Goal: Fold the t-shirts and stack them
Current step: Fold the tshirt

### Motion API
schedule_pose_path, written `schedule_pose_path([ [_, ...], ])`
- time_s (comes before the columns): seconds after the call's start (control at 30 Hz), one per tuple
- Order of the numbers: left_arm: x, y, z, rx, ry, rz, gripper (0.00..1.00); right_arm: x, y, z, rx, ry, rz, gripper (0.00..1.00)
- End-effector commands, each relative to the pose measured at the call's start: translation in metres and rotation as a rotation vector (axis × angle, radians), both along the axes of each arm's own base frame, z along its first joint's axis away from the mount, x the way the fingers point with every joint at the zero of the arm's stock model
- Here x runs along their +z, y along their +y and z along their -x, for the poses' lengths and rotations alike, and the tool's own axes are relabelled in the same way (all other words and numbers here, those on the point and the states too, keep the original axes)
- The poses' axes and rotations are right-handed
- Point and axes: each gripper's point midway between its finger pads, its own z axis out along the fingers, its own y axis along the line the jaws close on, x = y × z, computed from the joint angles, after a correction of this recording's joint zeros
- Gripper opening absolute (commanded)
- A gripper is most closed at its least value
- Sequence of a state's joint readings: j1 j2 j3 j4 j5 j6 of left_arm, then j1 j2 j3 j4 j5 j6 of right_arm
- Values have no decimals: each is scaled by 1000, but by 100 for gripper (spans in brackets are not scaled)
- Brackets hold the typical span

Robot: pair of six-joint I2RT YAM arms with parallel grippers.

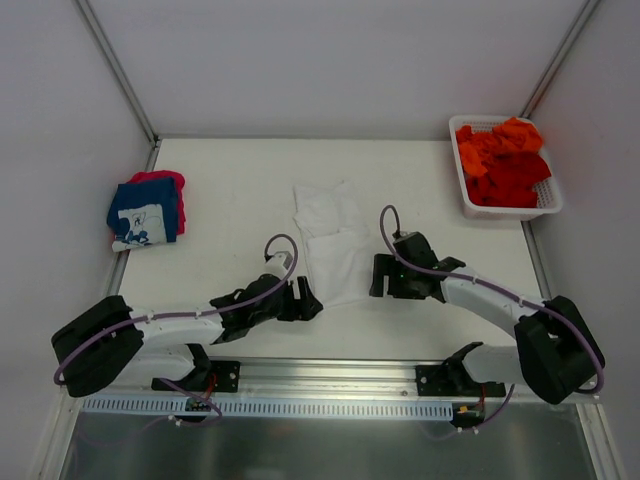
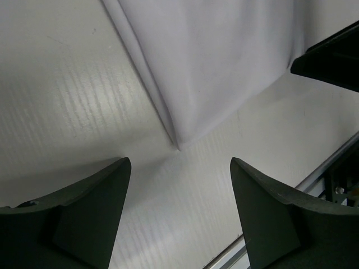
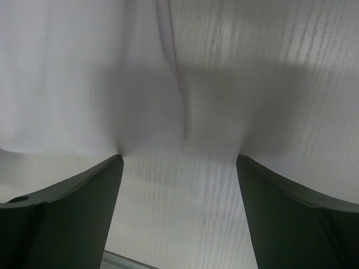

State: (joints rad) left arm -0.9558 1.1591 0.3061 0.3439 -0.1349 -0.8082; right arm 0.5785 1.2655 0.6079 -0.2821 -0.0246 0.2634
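A plain white t-shirt [image 1: 330, 240] lies folded lengthwise in the middle of the table. My left gripper [image 1: 312, 302] stands open just short of its near left corner [image 2: 178, 143]; only bare table shows between the fingers [image 2: 90, 207]. My right gripper [image 1: 378, 277] is open at the shirt's near right edge [image 3: 185, 112], its fingertips flanking the hem and nothing pinched. A folded navy t-shirt [image 1: 145, 212] with white print rests on a pink-red one [image 1: 168, 180] at the far left. Orange and red t-shirts [image 1: 505, 165] are heaped in the basket.
The white lattice basket [image 1: 552, 200] sits at the back right corner. A metal rail [image 1: 330, 375] runs along the near table edge. Part of the right arm [image 2: 331, 56] shows in the left wrist view. Walls close in the table on three sides.
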Motion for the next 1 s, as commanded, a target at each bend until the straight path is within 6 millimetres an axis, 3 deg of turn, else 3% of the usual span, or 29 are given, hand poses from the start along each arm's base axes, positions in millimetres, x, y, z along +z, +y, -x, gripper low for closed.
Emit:
schedule_pose_path([
  [0.0, 14, -24, 4, -53, -23, 170, 74, -2, 18, -6, -12, -10, -85, 86],
  [0.47, -6, -55, 15, -126, 70, 299, 71, -29, 40, -6, -11, 27, -208, 84],
  [0.7, -2, -52, 13, -119, 55, 275, 64, -29, 40, -2, -4, 43, -205, 75],
  [0.77, -4, -48, 11, -109, 60, 234, 60, -26, 34, -1, -15, 39, -173, 73],
  [0.8, 3, -47, 8, -103, 33, 230, 51, -27, 27, 2, -18, 45, -136, 73],
  [0.83, -3, -42, 8, -90, 53, 182, 45, -23, 13, 3, -45, 34, -66, 73],
  [0.87, 5, -42, 6, -88, 34, 184, 43, -20, 6, 4, -50, 27, -28, 74],
  [0.93, 9, -37, 1, -74, 4, 158, 41, -15, -14, 11, -67, 33, 63, 75],
  [0.97, 12, -35, 1, -70, -4, 153, 41, -4, -18, 7, -75, -8, 71, 75],
])
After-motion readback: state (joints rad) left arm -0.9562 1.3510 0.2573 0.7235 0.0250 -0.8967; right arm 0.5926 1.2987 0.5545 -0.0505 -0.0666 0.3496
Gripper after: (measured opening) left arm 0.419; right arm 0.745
